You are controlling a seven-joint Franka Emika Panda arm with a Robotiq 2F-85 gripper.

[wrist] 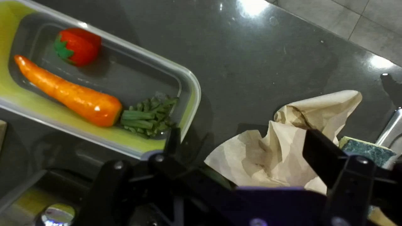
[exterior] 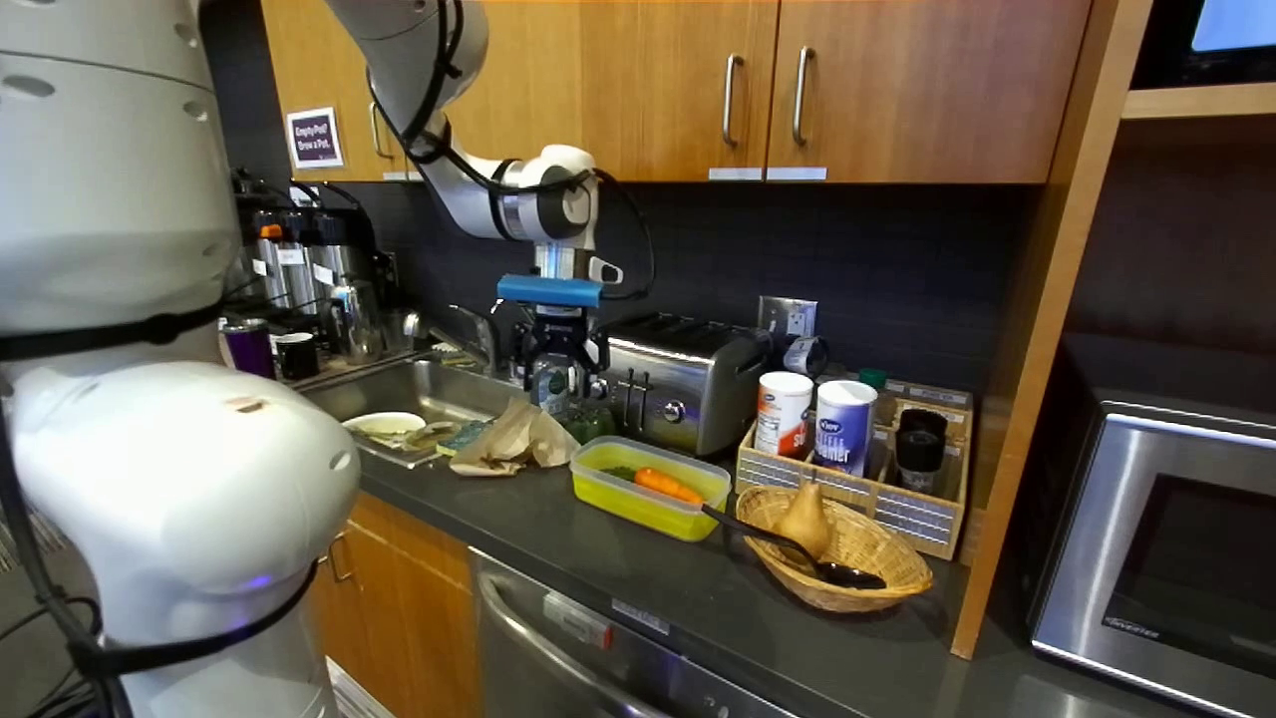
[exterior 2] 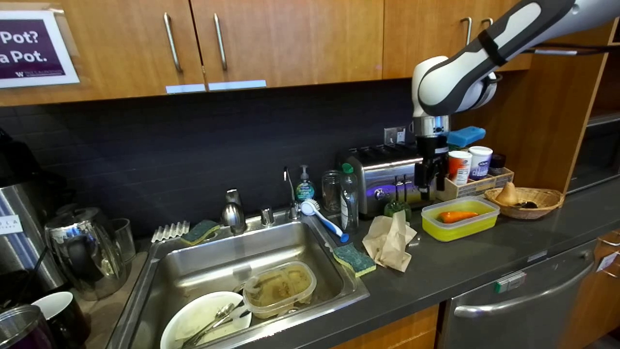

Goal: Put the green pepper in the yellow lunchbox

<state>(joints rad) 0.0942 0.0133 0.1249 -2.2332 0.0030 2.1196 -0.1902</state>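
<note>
The Robotiq gripper (wrist: 242,136) hung with jaws wide apart, gripping nothing; below it sat the green bell pepper (exterior 2: 397,208), and below to one side the yellow lunchbox (exterior 2: 455,233).

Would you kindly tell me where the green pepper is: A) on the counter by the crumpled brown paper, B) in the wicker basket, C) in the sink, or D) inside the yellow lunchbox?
A, since an exterior view shows the green pepper on the counter, beside the crumpled brown paper.
</note>
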